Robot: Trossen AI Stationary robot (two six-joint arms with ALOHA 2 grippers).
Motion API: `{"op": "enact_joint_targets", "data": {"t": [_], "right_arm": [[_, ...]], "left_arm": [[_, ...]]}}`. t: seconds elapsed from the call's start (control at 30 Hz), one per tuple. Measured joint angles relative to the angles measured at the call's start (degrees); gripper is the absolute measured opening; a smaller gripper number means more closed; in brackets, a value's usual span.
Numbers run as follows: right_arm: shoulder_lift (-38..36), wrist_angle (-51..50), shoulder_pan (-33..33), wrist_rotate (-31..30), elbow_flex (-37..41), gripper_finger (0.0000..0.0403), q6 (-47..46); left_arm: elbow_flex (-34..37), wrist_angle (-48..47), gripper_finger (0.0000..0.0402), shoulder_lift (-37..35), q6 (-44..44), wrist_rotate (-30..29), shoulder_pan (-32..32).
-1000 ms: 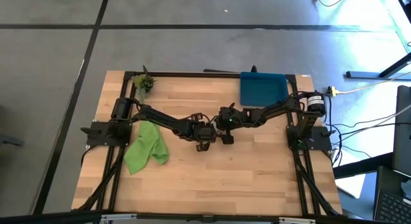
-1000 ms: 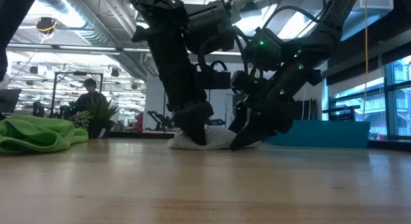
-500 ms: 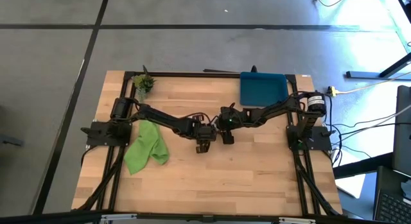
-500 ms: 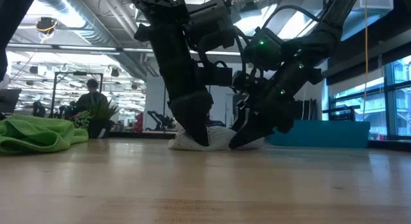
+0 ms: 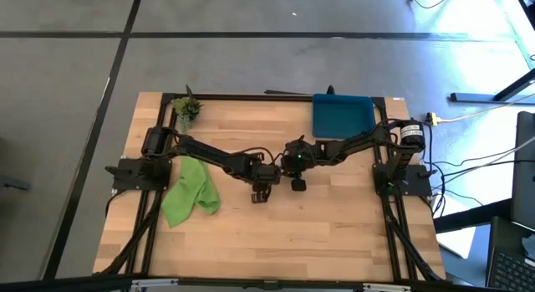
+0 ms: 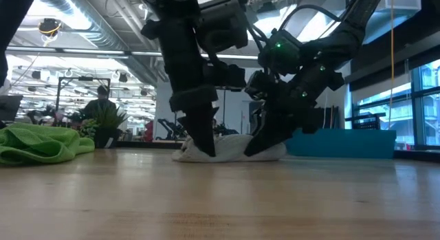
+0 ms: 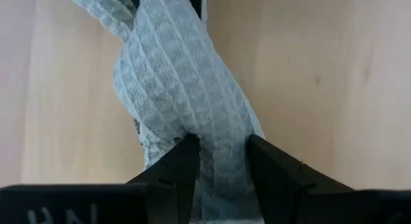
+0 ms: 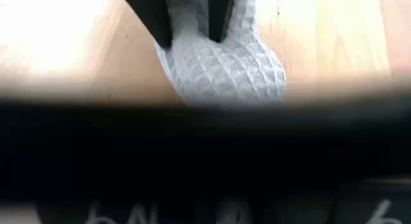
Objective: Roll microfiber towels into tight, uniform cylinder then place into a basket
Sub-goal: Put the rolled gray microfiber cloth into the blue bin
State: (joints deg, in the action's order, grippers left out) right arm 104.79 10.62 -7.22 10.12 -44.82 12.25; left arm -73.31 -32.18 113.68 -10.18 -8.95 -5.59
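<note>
The light grey towel (image 6: 230, 148) lies bunched on the wooden table's middle, under both grippers. My left gripper (image 7: 221, 161) stands over the bundle's left part (image 6: 199, 145), shut on it. My right gripper (image 6: 260, 145) slants down onto the bundle's right part and is shut on it; its own fingers show in its wrist view. In the high view both grippers (image 5: 261, 194) (image 5: 297, 185) cover the grey towel. The lime green towel (image 5: 191, 192) lies crumpled on the table at the left. The dark-blue basket (image 5: 343, 115) stands at the far right. My left gripper pinches a thick fold of the grey towel (image 7: 218, 137) between its two fingers, coming from above and pointing down. The cloth narrows where the fingers (image 7: 183, 166) squeeze it and widens beyond them. The bundle rests on the table. My right gripper meets the grey towel's right part (image 6: 271, 152), slanting down from the table's right side. The towel stays on the table, its end showing past the fingers.
A small potted plant (image 5: 185, 110) stands at the far left corner. Bare wood lies between the grippers and the near edge. A person (image 6: 103, 95) shows in the room behind the table.
My right gripper has closed its fingers on the grey towel's right part. My left gripper has shifted a little toward the table's near-left with its fold, and the bundle now reaches slightly farther left on the table.
</note>
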Motion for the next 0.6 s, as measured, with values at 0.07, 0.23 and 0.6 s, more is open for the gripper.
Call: {"op": "enact_joint_targets", "data": {"t": [0.07,0.23,0.6], "right_arm": [[0.00,-0.03,0.01,0.19,0.00,0.0051,0.02],[0.00,-0.12,-0.01,0.39,0.13,0.0051,-0.22],[-1.79,-1.27,0.00,-2.67,0.27,0.0051,-0.20]], "left_arm": [[0.24,-0.73,0.0125,-1.26,-0.06,0.92,-0.06],[0.48,-3.56,0.0125,-5.23,-0.16,1.79,-0.34],[0.36,-12.16,0.0125,-13.16,-6.75,-2.51,-1.08]]}}
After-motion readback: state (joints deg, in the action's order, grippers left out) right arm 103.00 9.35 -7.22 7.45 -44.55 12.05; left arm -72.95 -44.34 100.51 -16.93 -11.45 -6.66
